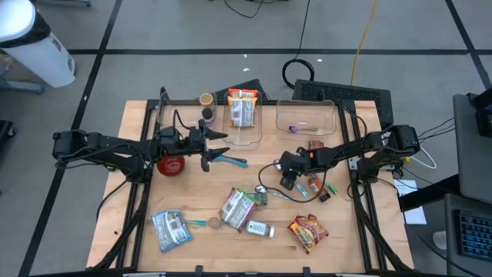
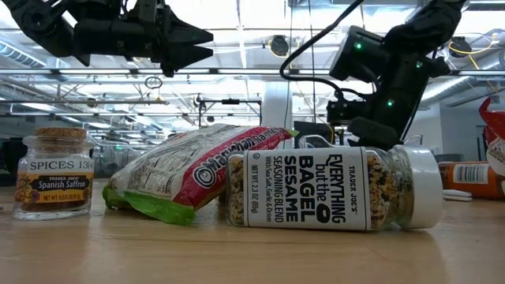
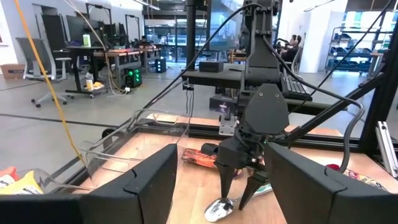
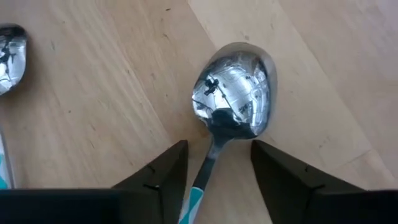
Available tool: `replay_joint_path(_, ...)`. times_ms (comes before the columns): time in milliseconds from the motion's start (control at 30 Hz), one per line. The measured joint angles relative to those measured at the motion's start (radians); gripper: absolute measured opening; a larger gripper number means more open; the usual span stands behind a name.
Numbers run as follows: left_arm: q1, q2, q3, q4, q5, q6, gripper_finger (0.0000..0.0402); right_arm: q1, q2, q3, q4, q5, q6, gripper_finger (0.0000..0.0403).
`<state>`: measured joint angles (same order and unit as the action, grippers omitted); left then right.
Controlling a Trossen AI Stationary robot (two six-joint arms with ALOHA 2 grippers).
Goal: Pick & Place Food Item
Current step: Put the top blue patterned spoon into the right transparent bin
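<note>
A metal spoon with a teal handle lies on the wooden table; its bowl (image 4: 233, 90) shows in the right wrist view, and it also shows in the left wrist view (image 3: 217, 210). My right gripper (image 4: 217, 149) points down over it, open, one finger on each side of the spoon's neck without touching; it is right of the table's middle (image 1: 286, 183). My left gripper (image 1: 224, 145) is open and empty, raised above the table left of centre. A food bag (image 1: 242, 108) lies in the middle clear bin (image 1: 247, 137) at the back.
A second clear bin (image 1: 307, 119) stands at the back right. A red-and-green bag (image 1: 238, 206), a seasoning jar on its side (image 2: 331, 189), a saffron jar (image 2: 54, 173), a blue bag (image 1: 171, 228) and a red bag (image 1: 307, 232) lie near the front. A second spoon (image 4: 9, 50) lies close by.
</note>
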<state>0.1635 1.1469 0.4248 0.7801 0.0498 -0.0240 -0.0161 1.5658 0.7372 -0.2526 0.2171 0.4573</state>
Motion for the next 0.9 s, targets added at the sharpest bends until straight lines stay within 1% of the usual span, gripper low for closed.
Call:
replay_joint_path(267, 0.000, 0.000, 0.000, 0.000, -0.001, 0.000, 0.0248, -0.018, -0.001, -0.002, -0.002, 0.018, -0.051, 0.0031)
replay_joint_path(333, 0.000, 0.000, 0.000, 0.000, -0.002, -0.001, 0.0248, -0.028, -0.001, -0.002, 0.005, 0.019, -0.069, 0.0011)
replay_joint_path(500, 0.000, 0.000, 0.000, 0.000, -0.002, -0.003, 0.0248, -0.054, -0.025, 0.007, 0.008, 0.027, -0.137, 0.0014)
replay_joint_path(600, 0.000, 0.000, 0.000, 0.000, -0.002, -0.003, 0.0248, -0.070, -0.060, 0.029, 0.006, 0.027, -0.203, 0.0003)
replay_joint_path(767, 0.000, 0.000, 0.000, 0.000, -0.010, -0.002, 0.0248, -0.105, -0.135, 0.058, 0.030, 0.025, -0.294, 0.0002)
replay_joint_path(900, 0.000, 0.000, 0.000, 0.000, -0.010, -0.002, 0.0248, -0.130, -0.222, 0.063, 0.072, 0.024, -0.372, 0.0002)
